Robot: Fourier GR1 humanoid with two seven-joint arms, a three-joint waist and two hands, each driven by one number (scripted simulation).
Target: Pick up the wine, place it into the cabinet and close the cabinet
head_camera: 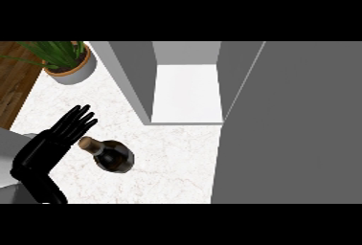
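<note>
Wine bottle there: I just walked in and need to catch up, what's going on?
The robot's left hand is open beside the neck of the wine bottle, not gripping it. The bottle sits on the counter, outside the cabinet, whose door stands open. The right hand is out of view.

Wine (113, 156) and potted plant (68, 65) on counter (166, 184)

The left hand (53, 141) shows at the view's lower left, its black wrist slanting upward, fingers straight and slightly fanned, pointing up and to the right.
</note>
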